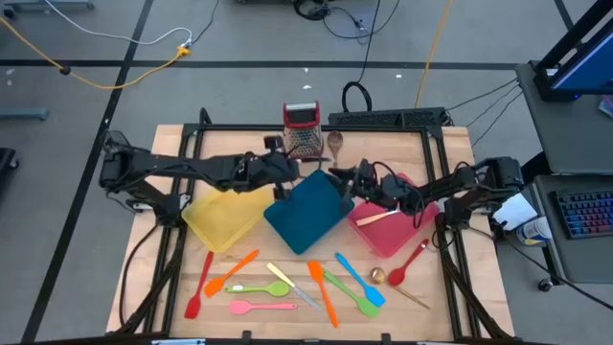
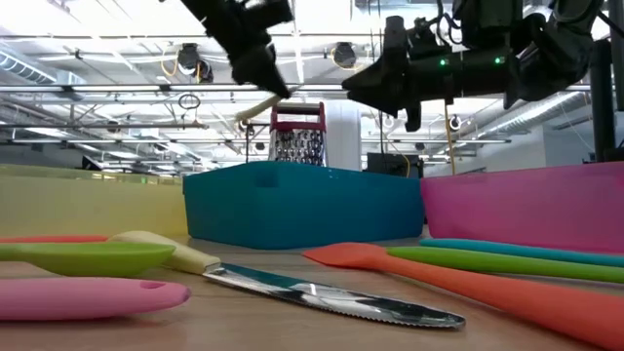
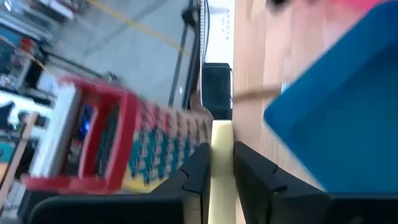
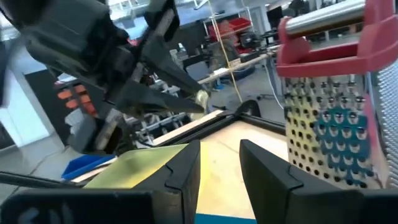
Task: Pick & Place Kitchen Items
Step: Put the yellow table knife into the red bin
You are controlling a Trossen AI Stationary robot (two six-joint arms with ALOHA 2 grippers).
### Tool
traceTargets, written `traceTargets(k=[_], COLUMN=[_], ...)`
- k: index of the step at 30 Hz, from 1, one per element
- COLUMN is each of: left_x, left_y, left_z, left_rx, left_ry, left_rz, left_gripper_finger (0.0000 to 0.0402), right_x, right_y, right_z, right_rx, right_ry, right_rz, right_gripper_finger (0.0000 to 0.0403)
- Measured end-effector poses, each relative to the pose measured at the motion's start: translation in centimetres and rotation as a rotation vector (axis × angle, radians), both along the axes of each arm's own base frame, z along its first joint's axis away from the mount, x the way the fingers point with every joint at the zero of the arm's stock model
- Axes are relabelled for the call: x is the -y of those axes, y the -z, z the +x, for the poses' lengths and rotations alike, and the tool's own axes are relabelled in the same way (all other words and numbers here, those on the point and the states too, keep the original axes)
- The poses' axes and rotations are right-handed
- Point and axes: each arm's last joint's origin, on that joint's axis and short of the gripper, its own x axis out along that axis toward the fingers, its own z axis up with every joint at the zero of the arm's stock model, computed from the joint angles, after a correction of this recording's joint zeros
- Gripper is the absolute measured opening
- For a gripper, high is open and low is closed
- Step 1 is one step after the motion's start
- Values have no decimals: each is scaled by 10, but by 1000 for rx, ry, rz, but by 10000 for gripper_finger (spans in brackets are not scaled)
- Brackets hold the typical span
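My left gripper [image 3: 221,155] is shut on a pale cream utensil handle [image 3: 221,140]. It hangs in the air above the far left corner of the teal tray [image 1: 308,213], near the red-topped grater [image 1: 303,130]. My right gripper [image 4: 221,163] is open with nothing between its fingers. It is raised over the teal tray's far right corner [image 1: 337,178] and faces the grater [image 4: 329,118] and my left gripper [image 4: 180,93]. Several coloured spatulas and spoons [image 1: 287,286] lie flat along the near part of the table. My left gripper pinches the pale handle [image 3: 221,134] between its two fingers, and the handle runs along them. Its end [image 2: 255,107] sticks out past the fingertips. The piece is lifted clear of the table and trays. The gripper hides the rest of the utensil.
A yellow tray [image 1: 227,217] stands left of the teal one. A pink tray [image 1: 402,230] on the right holds a pale utensil [image 1: 378,218]. A wooden spoon [image 1: 335,144] lies beside the grater. A pale-handled knife [image 2: 322,292] lies near the front edge.
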Motion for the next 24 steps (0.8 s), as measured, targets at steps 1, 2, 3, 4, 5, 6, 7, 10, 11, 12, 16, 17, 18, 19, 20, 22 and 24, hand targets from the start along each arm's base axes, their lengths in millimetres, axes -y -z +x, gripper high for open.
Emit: traceTargets(k=[1,2,3,4,5,6,7,10,11,12,16,17,18,19,20,22,24], left_x=[3,5,7,9,11,12,14,18,19,20,21,21,21,21,21,21,21], left_y=[-1,-2,-2,-3,-3,-4,-4,-6,-8,-8,-10,-11,-10,-8,-7,-1,5], left_z=[1,2,2,3,4,4,5,6,7,8,9,9,10,13,14,18,25], left_rx=[14,26,40,57,69,78,89,116,130,141,169,172,175,178,178,165,164], left_ry=[7,9,8,7,6,6,10,22,27,29,40,45,49,50,50,50,57], left_rz=[1,-2,-8,-17,-23,-26,-29,-29,-28,-27,-37,-41,-45,-47,-46,-46,-31], left_gripper_finger=[54,49,45,44,44,44,45,57,59,60,52,48,45,44,45,49,57], right_x=[0,-1,-2,-3,-4,-5,-5,-7,-7,-7,-7,-7,-7,-7,-8,-9,-9], right_y=[-1,-3,-5,-6,-7,-8,-9,-11,-11,-12,-15,-17,-19,-21,-22,-24,-25], right_z=[0,0,0,-1,-1,-1,-1,-1,-1,-1,-2,-2,-3,-3,-4,-4,-4], right_rx=[8,21,36,47,56,63,71,86,92,102,113,116,124,136,145,163,171], right_ry=[-2,-2,-6,-7,-9,-11,-13,-38,-38,-38,-27,-21,-15,-18,-34,-63,-62], right_rz=[-10,-21,-29,-39,-49,-59,-69,-79,-80,-83,-134,-161,-192,-221,-243,-263,-263], right_gripper_finger=[105,105,105,105,105,105,105,105,105,105,105,105,105,105,105,105,105])
